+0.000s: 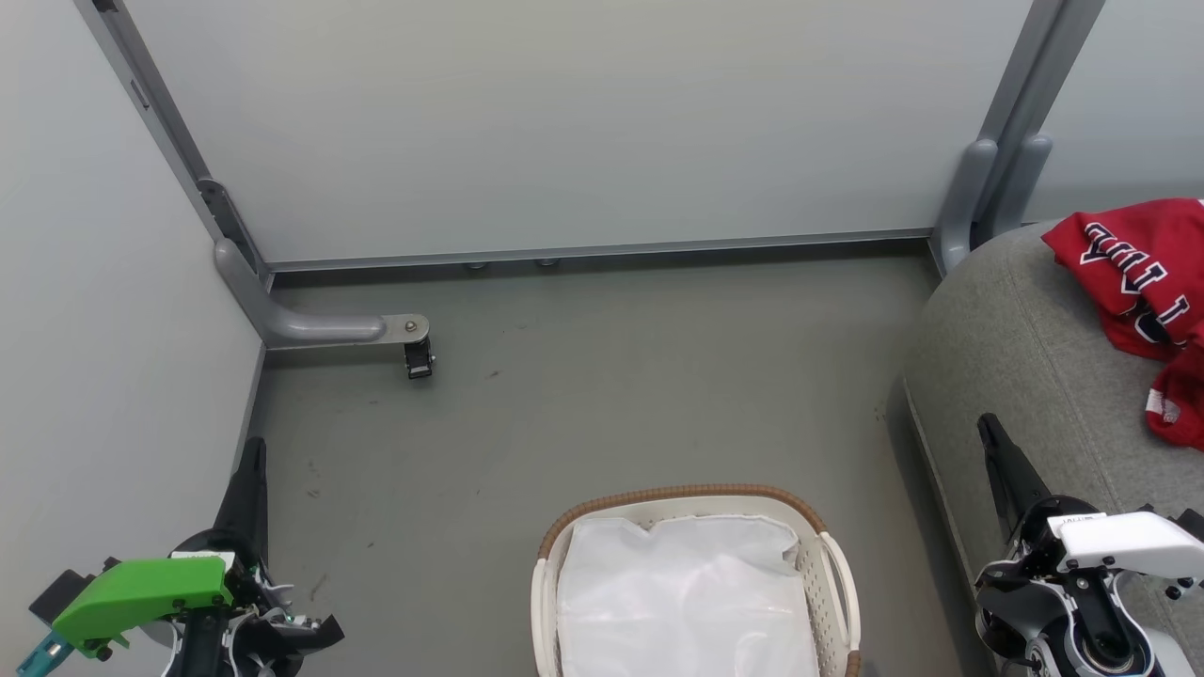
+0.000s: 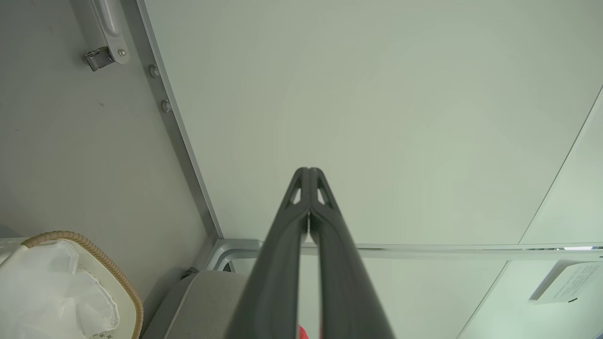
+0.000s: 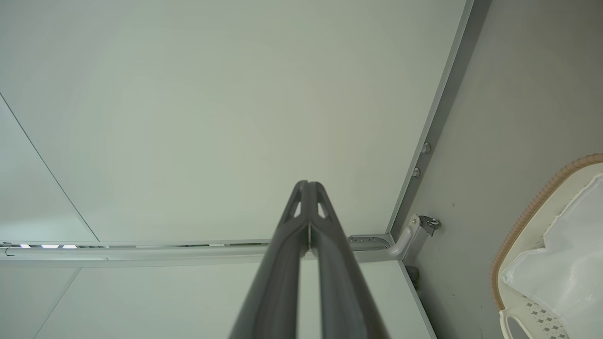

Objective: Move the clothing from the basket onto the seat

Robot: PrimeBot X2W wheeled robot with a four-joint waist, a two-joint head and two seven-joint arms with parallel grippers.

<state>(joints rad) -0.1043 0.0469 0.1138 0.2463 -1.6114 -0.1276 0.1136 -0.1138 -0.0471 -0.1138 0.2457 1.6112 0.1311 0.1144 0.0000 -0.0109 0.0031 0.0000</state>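
The red clothing (image 1: 1138, 282) lies crumpled on the grey seat (image 1: 1016, 357) at the right edge of the head view; the lettered jersey is on top and a second red piece (image 1: 1176, 400) hangs just below it. The white basket (image 1: 837, 574) with its brown woven rim stands on the floor at bottom centre, holding the white liner sheet (image 1: 687, 602). My left gripper (image 1: 252, 449) is shut and empty at the lower left. My right gripper (image 1: 986, 425) is shut and empty beside the seat's front edge. The basket rim (image 2: 94, 254) and the seat (image 2: 207, 301) show in the left wrist view.
Pale partition walls (image 1: 583, 122) close the area at the back and left. A grey metal foot with a small caster (image 1: 419, 357) juts onto the floor at the left. A grey post (image 1: 988, 188) stands behind the seat. Bare grey floor (image 1: 611, 395) lies ahead of the basket.
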